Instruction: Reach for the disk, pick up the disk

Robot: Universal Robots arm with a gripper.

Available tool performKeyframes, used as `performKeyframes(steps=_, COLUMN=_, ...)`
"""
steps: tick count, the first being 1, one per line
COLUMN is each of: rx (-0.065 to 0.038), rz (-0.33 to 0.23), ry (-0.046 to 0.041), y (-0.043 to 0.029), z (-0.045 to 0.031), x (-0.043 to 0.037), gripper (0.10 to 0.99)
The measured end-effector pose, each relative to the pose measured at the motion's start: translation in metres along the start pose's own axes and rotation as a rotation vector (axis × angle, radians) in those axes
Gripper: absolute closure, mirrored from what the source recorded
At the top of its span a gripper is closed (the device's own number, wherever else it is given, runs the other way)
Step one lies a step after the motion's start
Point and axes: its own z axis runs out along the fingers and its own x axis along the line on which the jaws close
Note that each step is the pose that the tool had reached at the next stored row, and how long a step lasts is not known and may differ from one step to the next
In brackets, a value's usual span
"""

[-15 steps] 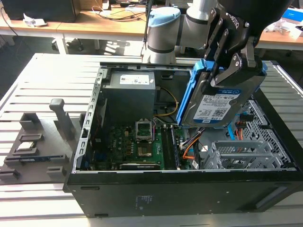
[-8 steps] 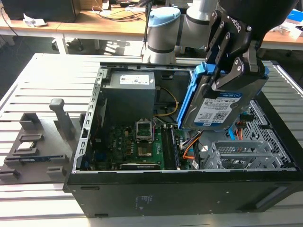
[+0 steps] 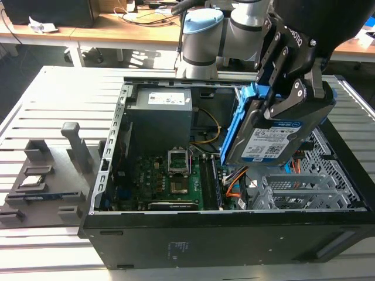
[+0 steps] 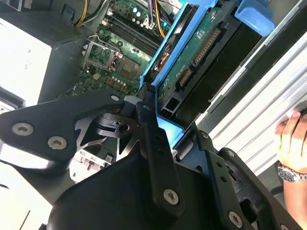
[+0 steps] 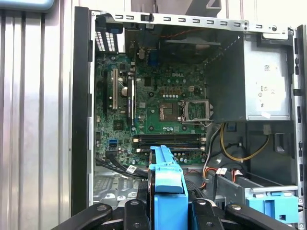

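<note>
The disk (image 3: 268, 139), a silver hard drive with a white-and-blue label and bright blue side rails, hangs tilted above the right part of the open computer case (image 3: 193, 234). My gripper (image 3: 287, 99) is shut on the disk's upper end, its black linkage fingers clamping both sides. In the second wrist view the disk (image 4: 192, 52) shows its green circuit-board side, with my gripper (image 4: 165, 122) closed around it. In the first wrist view the disk's blue rail (image 5: 165, 179) stands edge-on between my gripper's (image 5: 165, 211) black fingers, above the motherboard (image 5: 153, 105).
Inside the case are the power supply (image 3: 158, 117), the motherboard (image 3: 176, 175) and a metal drive cage (image 3: 299, 190). A bare blue bracket (image 5: 273, 203) sits by the cage. A grey fixture tray (image 3: 44, 181) lies at the exterior view's left. A person's hand (image 4: 290, 139) rests beside the case.
</note>
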Motion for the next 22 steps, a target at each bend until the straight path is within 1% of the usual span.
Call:
performKeyframes(steps=5, rx=0.0, rz=0.0, ry=0.0, y=-0.0002, z=0.0002, x=0.009, gripper=0.718)
performKeyframes(steps=9, rx=0.0, rz=0.0, ry=0.0, y=-0.0002, z=0.0003, x=0.0124, gripper=0.718)
performKeyframes(steps=12, rx=0.0, rz=0.0, ry=0.0, y=-0.0003, z=0.0004, x=0.0166, gripper=0.718)
performKeyframes(steps=18, rx=0.0, rz=0.0, ry=0.0001, y=-0.0004, z=0.0006, x=0.0214, gripper=0.718)
performKeyframes(steps=22, rx=0.0, rz=0.0, ry=0.0, y=-0.0005, z=0.0009, x=0.0289, gripper=0.718)
